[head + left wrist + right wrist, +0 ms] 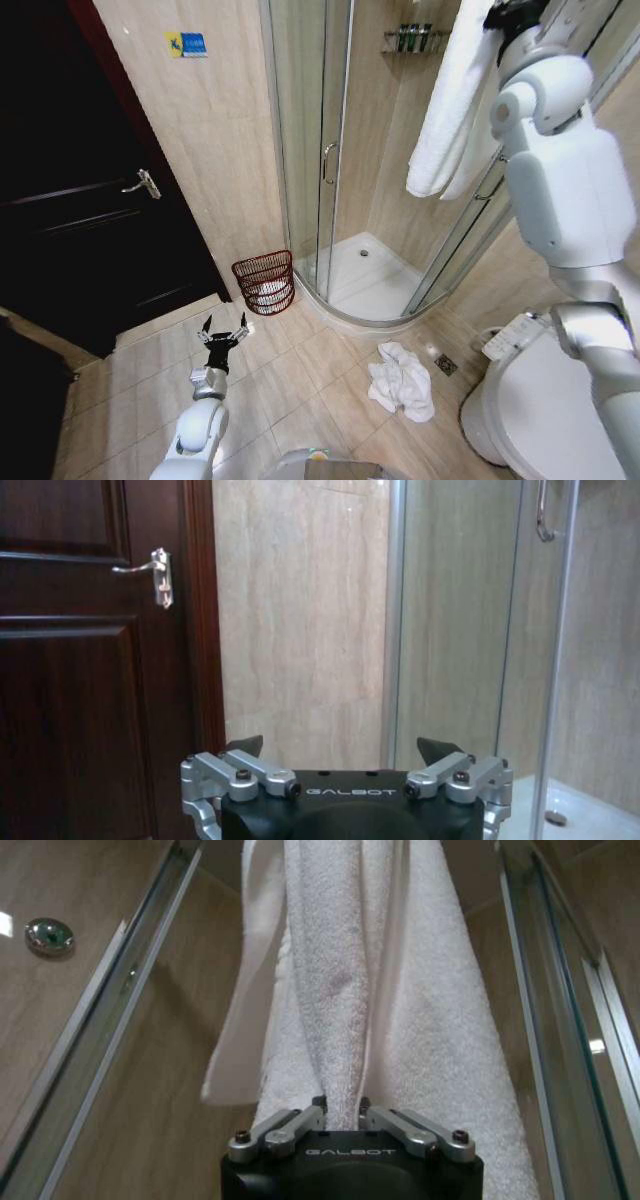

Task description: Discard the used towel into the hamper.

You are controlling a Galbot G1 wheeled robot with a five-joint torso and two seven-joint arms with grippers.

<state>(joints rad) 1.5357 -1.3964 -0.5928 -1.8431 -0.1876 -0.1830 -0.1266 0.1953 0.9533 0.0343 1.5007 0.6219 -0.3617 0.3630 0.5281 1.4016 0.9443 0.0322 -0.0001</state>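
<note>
A long white towel [445, 110] hangs at the top right in the head view, in front of the shower glass. My right gripper [510, 15] is raised high and shut on its upper part. In the right wrist view the towel [400, 1012] drapes away from the right gripper [340, 1104], pinched between the fingers. The hamper [263, 283], a dark reddish-brown wire basket, stands on the floor against the wall beside the shower. My left gripper [222, 328] is held well above the floor, facing the wall and door, and is open. In its own wrist view the left gripper [342, 746] holds nothing.
A second white towel [400, 382] lies crumpled on the tile floor near a floor drain [446, 365]. The curved glass shower enclosure [330, 150] stands behind it, a toilet [530, 410] at bottom right, and a dark wooden door [90, 200] on the left.
</note>
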